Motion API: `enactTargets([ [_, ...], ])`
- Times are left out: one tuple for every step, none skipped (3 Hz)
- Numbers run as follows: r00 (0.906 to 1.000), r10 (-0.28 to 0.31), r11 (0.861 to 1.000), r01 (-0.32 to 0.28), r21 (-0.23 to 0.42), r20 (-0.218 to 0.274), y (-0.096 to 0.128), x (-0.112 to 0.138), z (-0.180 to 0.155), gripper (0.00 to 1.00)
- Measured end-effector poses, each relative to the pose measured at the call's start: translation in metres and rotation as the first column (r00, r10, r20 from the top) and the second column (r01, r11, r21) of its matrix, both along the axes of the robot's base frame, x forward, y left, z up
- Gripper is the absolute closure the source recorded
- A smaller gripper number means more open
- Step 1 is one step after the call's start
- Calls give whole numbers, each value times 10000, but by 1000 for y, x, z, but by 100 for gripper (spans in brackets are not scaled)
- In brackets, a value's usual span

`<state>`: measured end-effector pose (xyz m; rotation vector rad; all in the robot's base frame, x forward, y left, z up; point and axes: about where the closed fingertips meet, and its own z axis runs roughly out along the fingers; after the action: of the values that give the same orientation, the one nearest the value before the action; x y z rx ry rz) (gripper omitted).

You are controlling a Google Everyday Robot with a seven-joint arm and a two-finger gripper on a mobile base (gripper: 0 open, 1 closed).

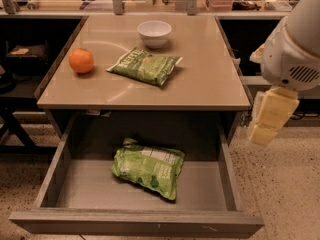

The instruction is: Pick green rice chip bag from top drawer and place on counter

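The green rice chip bag (148, 167), puffy and lime-green with a white label panel, lies on the floor of the open top drawer (135, 223), near its middle. The tan counter (210, 79) is above the drawer. My gripper (269, 118) hangs at the right edge of the camera view, beside the counter's right corner and above the floor, well apart from the bag. It holds nothing that I can see.
On the counter lie a flatter dark green bag (145, 66), an orange (81, 60) at the left and a white bowl (154, 33) at the back. Dark shelving stands on both sides. Speckled floor lies to the right of the drawer.
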<state>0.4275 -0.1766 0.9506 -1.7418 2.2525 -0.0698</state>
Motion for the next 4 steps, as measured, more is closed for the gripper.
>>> enactTargets([
  [9982, 163, 9997, -173, -161, -584, 40, -6, -37, 0],
  [9944, 315, 9994, -302, 148, -1007, 64, -9, -58, 0],
  [9942, 324, 9994, -309, 168, -1029, 65, -10, -59, 0],
  [9897, 508, 9968, -419, 687, -1335, 81, -15, -85, 0],
])
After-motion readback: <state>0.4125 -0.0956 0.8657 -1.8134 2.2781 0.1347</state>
